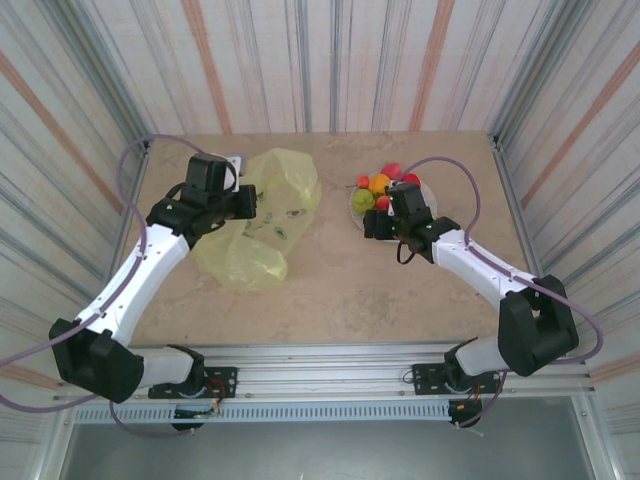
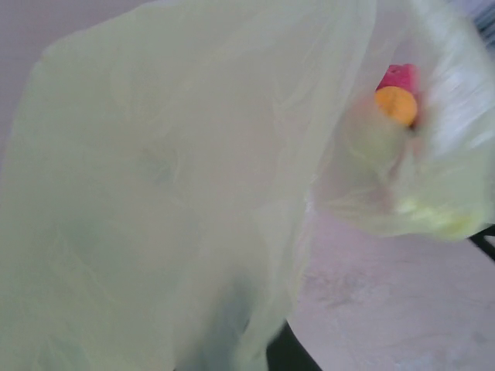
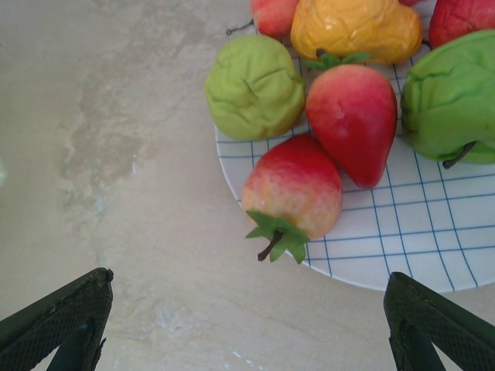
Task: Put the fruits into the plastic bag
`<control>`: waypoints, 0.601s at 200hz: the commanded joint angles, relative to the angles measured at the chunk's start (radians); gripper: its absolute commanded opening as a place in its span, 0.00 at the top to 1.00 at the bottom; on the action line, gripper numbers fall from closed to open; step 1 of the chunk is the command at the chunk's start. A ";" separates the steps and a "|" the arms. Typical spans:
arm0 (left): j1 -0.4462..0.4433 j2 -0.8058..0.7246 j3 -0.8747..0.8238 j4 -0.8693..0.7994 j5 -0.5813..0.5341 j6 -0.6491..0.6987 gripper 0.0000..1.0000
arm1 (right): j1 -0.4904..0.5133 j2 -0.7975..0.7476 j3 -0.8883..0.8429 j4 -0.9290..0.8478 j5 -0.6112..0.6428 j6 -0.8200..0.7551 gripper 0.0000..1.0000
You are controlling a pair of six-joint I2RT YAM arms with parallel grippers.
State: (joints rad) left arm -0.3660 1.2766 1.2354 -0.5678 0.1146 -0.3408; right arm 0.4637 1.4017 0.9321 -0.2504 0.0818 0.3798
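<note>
Left jaws pinched shut on thin translucent yellow plastic bag (image 1: 262, 255). Right jaws wide, empty; centre small glossy red-yellow fruit (image 3: 292, 193) between them before you close.

We find bare bench (image 1: 335, 285) open between the plastic bag (image 1: 268, 235) and the plate (image 3: 418, 232), and the stretch below our wide-open right hand (image 3: 247, 313) lies free up to the plate's rim. The fruits (image 3: 352, 120) sit packed and touching, hardly a gap between them. The bag's film hangs close across our left hand (image 1: 243, 202).
</note>
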 commanded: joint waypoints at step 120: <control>0.004 -0.111 -0.017 0.092 0.137 -0.274 1.00 | 0.177 0.119 -0.168 0.572 -0.257 0.246 0.08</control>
State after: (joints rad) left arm -0.3656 1.2060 1.2301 -0.5186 0.2123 -0.5488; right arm 0.6037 1.4727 0.7784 0.1772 -0.2310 0.5514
